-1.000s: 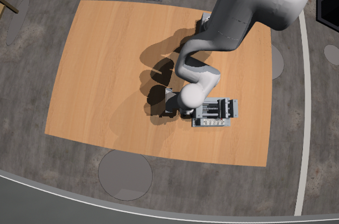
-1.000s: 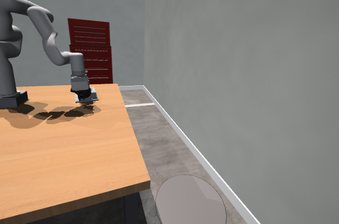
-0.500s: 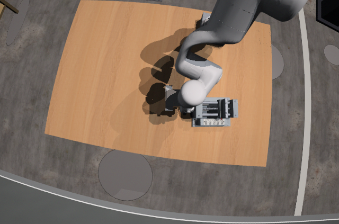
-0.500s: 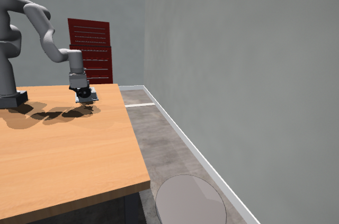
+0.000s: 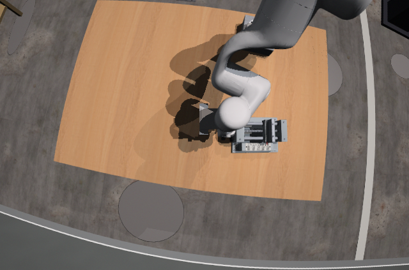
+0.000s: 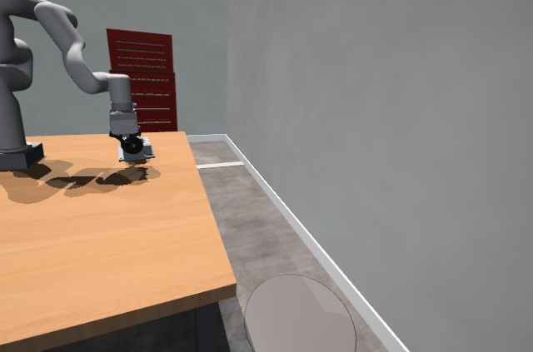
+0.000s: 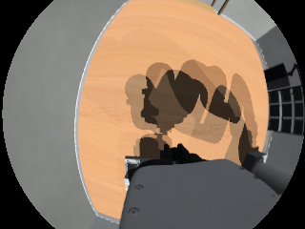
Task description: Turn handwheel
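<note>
Behind the table (image 6: 107,227), a red cabinet (image 6: 141,76); gripper (image 6: 129,141) clamps the handwheel (image 6: 132,145).

A grey robot arm (image 6: 64,45) stands on a dark grey base block (image 6: 32,154) at the left of a light wooden table (image 6: 107,231) and bends down to a small grey metal machine (image 6: 144,152) near the table's far edge. Its grey gripper (image 6: 129,141) points straight down and is closed on the little black round handwheel (image 6: 132,146) at the front of that machine, and dark shadows lie on the wood just below. Behind the table a tall red tool cabinet with drawers (image 6: 146,76) stands by the grey wall (image 6: 366,102), and a pale grey round patch (image 6: 301,318) lies on the concrete floor (image 6: 254,227) beside a white strip along the wall.
</note>
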Robot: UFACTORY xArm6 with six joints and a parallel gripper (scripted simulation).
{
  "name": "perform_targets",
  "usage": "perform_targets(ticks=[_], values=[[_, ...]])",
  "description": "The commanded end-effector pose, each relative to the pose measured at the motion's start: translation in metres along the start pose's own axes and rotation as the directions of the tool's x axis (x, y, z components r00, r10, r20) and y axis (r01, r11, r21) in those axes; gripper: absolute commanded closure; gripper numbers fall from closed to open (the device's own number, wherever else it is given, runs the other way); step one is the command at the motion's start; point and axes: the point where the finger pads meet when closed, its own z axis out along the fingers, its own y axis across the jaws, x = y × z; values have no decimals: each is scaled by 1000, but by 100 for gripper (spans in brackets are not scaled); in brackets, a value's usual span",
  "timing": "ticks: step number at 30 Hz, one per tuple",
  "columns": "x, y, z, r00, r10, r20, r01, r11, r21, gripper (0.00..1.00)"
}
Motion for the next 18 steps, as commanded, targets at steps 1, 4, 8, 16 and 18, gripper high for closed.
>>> perform_targets(ticks=[1,4,8,16,18], values=[[1,-5,-5,1000,-1,-2,1,1000,5,94],[1,-8,-8,1000,-1,-2,1,1000,5,94],[1,-11,-10,1000,-1,-2,1,1000,5,94],[1,-16,-12,1000,-1,-2,1,1000,5,94],[1,-17,-12,1000,-1,-2,1,1000,5,94]])
